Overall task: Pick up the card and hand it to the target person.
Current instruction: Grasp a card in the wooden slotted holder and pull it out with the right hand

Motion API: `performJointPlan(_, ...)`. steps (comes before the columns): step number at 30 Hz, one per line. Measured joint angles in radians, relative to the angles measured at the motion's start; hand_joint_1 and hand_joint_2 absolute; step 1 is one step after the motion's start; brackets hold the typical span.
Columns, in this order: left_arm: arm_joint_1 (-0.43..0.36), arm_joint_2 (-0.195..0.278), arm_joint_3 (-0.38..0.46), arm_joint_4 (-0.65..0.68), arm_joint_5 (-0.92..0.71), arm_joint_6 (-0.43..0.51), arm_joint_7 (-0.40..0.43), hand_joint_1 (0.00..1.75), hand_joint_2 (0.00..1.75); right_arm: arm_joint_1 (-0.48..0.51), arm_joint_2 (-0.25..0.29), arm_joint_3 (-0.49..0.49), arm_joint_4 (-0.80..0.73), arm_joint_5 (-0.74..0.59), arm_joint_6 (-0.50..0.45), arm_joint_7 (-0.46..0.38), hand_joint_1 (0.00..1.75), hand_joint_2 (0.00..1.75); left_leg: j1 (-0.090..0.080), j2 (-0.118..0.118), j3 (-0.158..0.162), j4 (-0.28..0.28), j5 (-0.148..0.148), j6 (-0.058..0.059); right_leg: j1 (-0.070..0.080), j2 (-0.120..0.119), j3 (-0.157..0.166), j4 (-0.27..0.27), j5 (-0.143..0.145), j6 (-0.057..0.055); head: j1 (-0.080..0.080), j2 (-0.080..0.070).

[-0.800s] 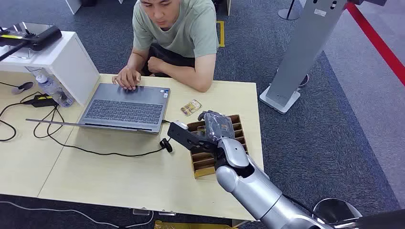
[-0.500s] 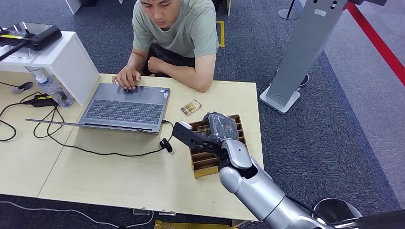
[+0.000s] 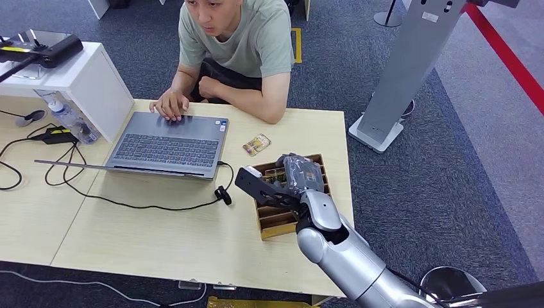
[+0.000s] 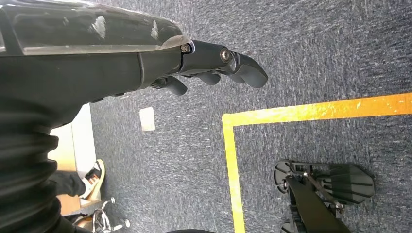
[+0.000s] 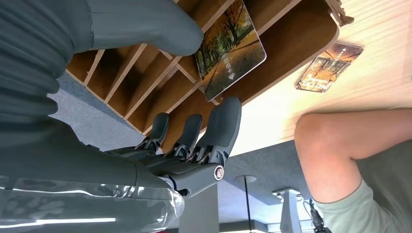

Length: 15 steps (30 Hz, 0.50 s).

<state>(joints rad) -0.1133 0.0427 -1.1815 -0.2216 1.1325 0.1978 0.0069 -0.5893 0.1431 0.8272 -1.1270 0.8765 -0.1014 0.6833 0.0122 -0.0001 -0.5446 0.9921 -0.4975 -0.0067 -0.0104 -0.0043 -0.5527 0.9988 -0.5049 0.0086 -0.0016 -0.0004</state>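
A card [image 5: 231,48] with an autumn picture stands slanted in a slot of the wooden card holder [image 3: 280,221] on the table's right side. My right hand [image 3: 296,173] hovers over the holder's far end. In the right wrist view the right hand [image 5: 165,155] has its thumb [image 5: 145,29] on one side of the card and its fingers [image 5: 221,124] on the other, spread apart and not closed on it. A second card [image 3: 256,144] lies flat on the table beyond the holder. My left hand [image 4: 214,58] hangs over the carpet, holding nothing.
A person [image 3: 237,45] in a green shirt sits across the table, one hand on an open laptop [image 3: 168,144]. A cable with a black plug [image 3: 222,194] runs left of the holder. A white box [image 3: 83,77] stands at the far left, a grey stand [image 3: 410,70] at the right.
My right hand has shifted a little to the right and nearer over the card holder. The person and the cards have stayed put.
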Motion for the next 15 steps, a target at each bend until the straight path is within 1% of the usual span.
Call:
performJointPlan(8,0.000,0.000,0.000,0.000,-0.001,-0.001,0.000,0.00,1.75,0.000,0.002,0.001,0.013,-0.008,0.008,-0.031,0.75,1.75,0.000,0.000,0.000,0.000,0.000,0.000,0.000,0.000,0.000,0.000,0.000,0.000,0.000,0.000)
performJointPlan(12,0.000,0.000,0.000,0.000,-0.001,-0.001,0.000,0.00,1.75,0.001,0.007,0.002,0.022,-0.008,0.008,-0.040,0.66,1.75,0.000,0.000,0.000,0.000,0.000,0.000,0.000,0.000,0.000,0.000,0.000,0.000,0.000,0.000)
performJointPlan(15,0.000,0.000,0.000,0.000,-0.001,-0.001,0.000,0.00,1.75,0.001,0.007,0.002,0.026,-0.008,0.009,-0.042,0.64,1.75,0.000,0.000,0.000,0.000,0.000,0.000,0.000,0.000,0.000,0.000,0.000,0.000,0.000,0.000)
